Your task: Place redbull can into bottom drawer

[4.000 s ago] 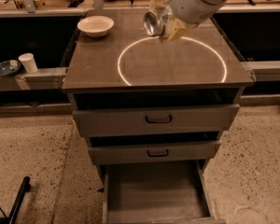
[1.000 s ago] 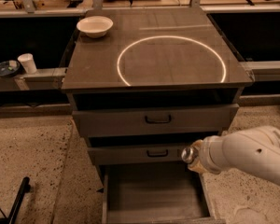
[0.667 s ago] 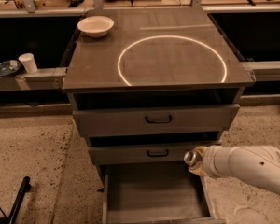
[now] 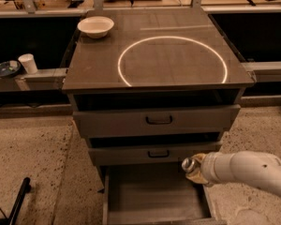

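The small silver redbull can (image 4: 188, 163), tilted and clamped in the gripper (image 4: 194, 168), hangs over the right rear corner of the bottom drawer (image 4: 154, 193), which stands pulled open, flat floor exposed.

The yellowish claw (image 4: 194, 169) above the grey-brown bottom drawer (image 4: 150, 197) grips the shiny silver redbull can (image 4: 188, 163).

You see only the top of the slim silver metal redbull can (image 4: 188, 163); the end effector (image 4: 193, 169), over the right wall of the grey-brown bottom drawer (image 4: 150, 191), clasps and hides the rest.
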Motion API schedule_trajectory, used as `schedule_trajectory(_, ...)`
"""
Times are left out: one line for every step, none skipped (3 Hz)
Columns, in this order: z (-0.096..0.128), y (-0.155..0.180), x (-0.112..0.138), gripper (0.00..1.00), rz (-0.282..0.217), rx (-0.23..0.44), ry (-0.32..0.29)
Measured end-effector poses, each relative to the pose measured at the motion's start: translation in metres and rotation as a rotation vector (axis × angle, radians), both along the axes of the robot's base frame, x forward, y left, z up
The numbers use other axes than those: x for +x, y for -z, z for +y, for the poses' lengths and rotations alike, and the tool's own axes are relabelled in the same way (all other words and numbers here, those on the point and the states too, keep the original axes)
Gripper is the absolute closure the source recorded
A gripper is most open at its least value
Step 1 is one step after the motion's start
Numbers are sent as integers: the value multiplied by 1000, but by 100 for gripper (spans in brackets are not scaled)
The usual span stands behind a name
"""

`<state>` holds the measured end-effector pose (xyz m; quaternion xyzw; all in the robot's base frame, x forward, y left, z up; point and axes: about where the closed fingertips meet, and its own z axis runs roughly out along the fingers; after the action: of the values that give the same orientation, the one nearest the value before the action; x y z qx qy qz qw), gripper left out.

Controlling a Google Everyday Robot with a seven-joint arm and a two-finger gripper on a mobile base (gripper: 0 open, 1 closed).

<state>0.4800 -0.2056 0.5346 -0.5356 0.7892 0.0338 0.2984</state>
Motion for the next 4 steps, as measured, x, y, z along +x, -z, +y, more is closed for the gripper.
schedule_trajectory(5,37,5,100,92,107,-44)
schedule_trajectory(31,115,-6,100,217,183,-93)
schedule_trajectory(54,195,-21,100,278,247,-107)
schedule_trajectory(82,257,-17,100,237,304,-125)
